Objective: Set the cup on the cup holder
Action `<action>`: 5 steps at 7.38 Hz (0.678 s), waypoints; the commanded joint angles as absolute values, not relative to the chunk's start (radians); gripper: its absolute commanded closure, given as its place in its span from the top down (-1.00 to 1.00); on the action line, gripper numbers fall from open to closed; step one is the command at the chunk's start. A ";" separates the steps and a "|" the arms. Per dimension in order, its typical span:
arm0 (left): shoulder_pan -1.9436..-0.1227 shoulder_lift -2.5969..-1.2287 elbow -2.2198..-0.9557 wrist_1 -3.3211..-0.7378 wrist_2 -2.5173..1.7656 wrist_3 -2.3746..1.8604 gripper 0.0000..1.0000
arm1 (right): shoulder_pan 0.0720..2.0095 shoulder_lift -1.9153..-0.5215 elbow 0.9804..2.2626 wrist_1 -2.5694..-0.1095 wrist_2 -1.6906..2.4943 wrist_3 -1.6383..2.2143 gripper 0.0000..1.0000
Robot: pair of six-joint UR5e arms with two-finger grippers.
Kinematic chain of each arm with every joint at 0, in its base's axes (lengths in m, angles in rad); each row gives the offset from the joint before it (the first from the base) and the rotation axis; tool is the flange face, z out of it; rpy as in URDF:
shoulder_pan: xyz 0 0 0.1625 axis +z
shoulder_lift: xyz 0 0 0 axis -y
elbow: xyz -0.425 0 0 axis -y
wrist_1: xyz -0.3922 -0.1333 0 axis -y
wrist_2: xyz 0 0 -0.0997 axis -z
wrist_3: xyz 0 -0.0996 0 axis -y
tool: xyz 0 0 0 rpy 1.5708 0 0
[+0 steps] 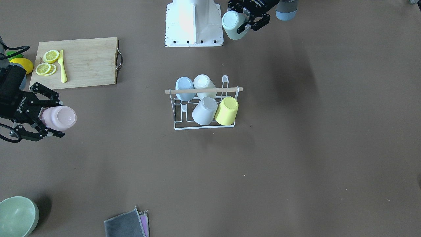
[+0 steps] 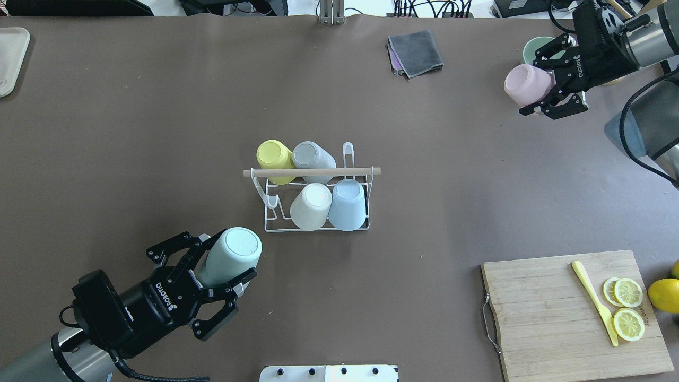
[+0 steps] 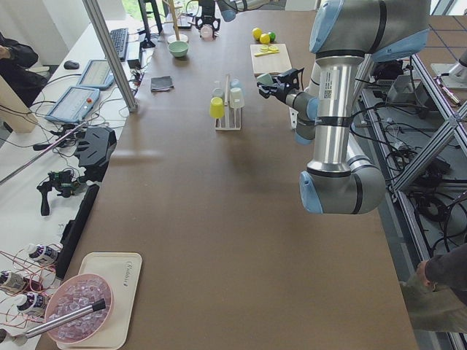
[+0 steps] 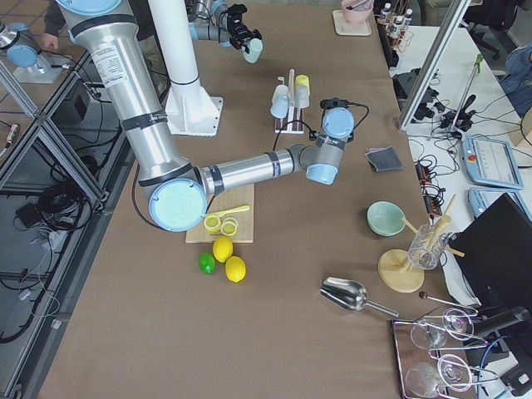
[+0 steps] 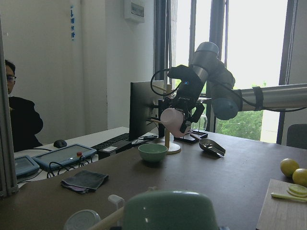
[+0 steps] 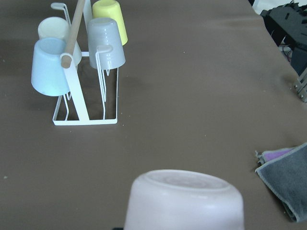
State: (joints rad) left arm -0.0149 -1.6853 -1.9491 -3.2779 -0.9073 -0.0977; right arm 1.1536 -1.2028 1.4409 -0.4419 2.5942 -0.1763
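The white wire cup holder (image 2: 312,172) with a wooden rod stands mid-table and carries a yellow, a grey, a white and a blue cup, all upside down. My left gripper (image 2: 228,258) is shut on a mint-green cup (image 2: 235,253), lying sideways in the air in front of the rack's left end. Far off to the right, my right gripper (image 2: 533,83) is shut on a pink cup (image 2: 525,84), also sideways. The front view shows the mint cup (image 1: 233,25) near the robot base and the pink cup (image 1: 61,118). In the right wrist view the cup holder (image 6: 76,93) lies beyond the pink cup (image 6: 184,199).
A wooden cutting board (image 2: 551,313) with lemon slices and a yellow knife (image 2: 594,301) lies at the near right, a lemon (image 2: 664,295) beside it. A grey cloth (image 2: 415,52) and a green bowl (image 1: 16,215) sit at the far side. The white robot base (image 1: 193,23) is at the near edge.
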 commanded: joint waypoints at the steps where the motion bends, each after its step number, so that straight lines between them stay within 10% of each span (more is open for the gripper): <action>1: -0.052 -1.729 -1.918 -3.297 -0.904 -0.071 -1.00 | 1.090 -1.193 1.428 -0.165 2.454 0.100 -1.00; 5: -0.147 -1.845 -1.790 -3.300 -0.913 -0.074 -1.00 | 0.904 -1.088 1.286 0.191 2.087 0.482 -1.00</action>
